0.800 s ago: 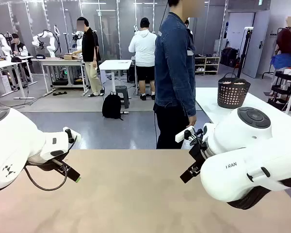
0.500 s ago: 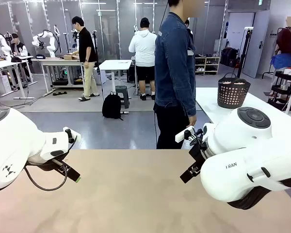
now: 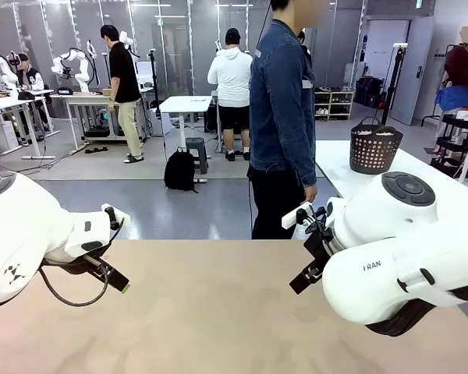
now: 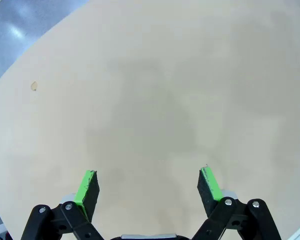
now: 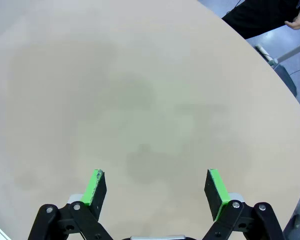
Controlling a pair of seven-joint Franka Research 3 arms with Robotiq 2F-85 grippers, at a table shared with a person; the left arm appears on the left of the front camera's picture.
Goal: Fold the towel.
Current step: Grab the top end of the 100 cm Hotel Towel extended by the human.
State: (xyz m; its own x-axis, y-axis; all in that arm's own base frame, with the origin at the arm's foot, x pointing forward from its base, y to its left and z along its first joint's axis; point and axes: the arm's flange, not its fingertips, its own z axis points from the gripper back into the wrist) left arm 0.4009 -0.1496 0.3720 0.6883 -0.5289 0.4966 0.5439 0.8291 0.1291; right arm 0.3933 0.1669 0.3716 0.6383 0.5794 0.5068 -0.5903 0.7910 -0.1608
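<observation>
Front camera: nothing moved at the table [image 3: 218, 327] in the last second, left arm [image 3: 31, 234] and right arm [image 3: 390, 265] parked; a bystander [image 3: 125, 86] far back walked. Pinkish cloth in the dark basket [image 3: 376, 156] on the side table [image 3: 335, 167], likely the towel [image 3: 374, 134]. Left wrist: left gripper [image 4: 149, 182] wide open, empty, over tabletop. Right wrist: right gripper [image 5: 156, 185] same. Folding not started; waiting on the towel.

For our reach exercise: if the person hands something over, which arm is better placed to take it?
Right, probably. The person's hand hangs just beyond the right gripper, open; the left gripper, also open, sits far across the table.
</observation>
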